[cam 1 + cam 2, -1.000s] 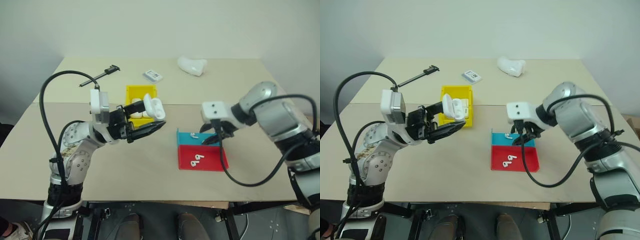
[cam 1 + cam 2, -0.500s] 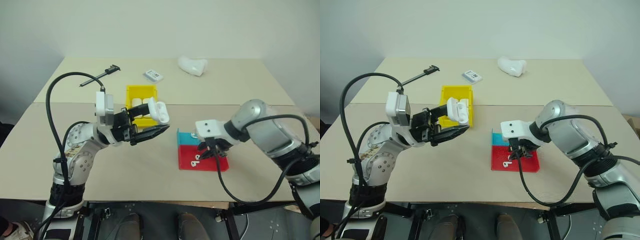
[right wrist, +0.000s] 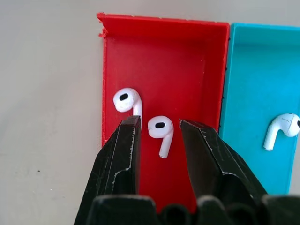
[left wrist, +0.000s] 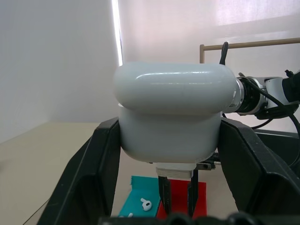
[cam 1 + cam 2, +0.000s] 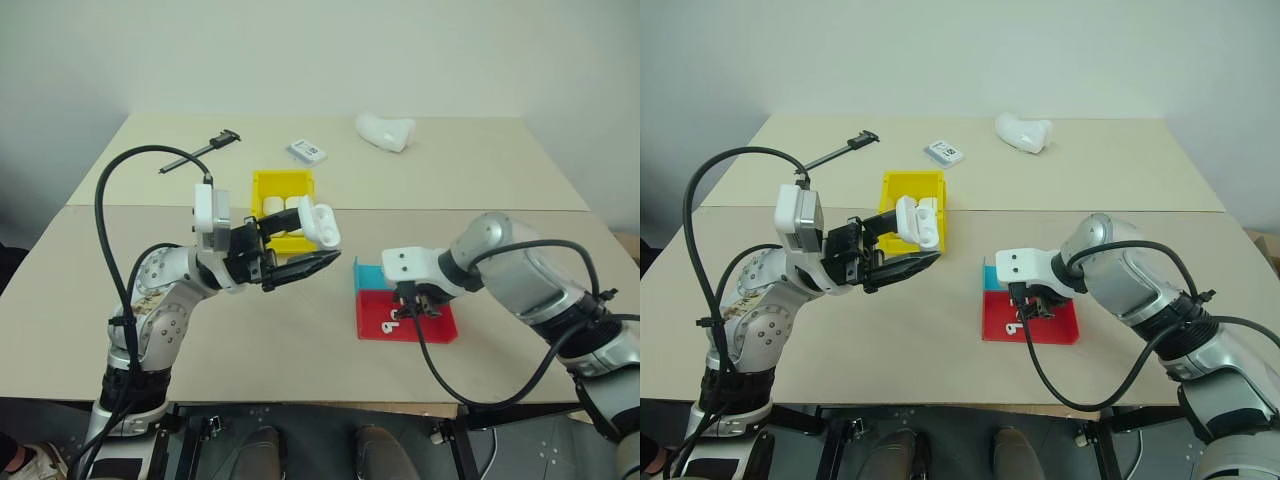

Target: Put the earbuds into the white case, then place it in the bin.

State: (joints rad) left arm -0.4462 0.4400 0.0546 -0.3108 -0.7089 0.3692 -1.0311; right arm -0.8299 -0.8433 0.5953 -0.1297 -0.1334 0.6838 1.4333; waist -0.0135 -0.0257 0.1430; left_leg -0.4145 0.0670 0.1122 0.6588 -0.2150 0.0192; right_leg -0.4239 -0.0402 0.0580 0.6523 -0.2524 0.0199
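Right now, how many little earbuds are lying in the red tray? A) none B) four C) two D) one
C: two earbuds lie in the red tray, one of them between the fingers of the right end effector.

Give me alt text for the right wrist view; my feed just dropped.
The right gripper, open, points down into a shallow red plastic tray, its two black fingers straddling one tiny glossy white stemmed earbud. A second white earbud lies just beyond one finger, and a third lies in the adjoining shallow teal tray on the beige tabletop.
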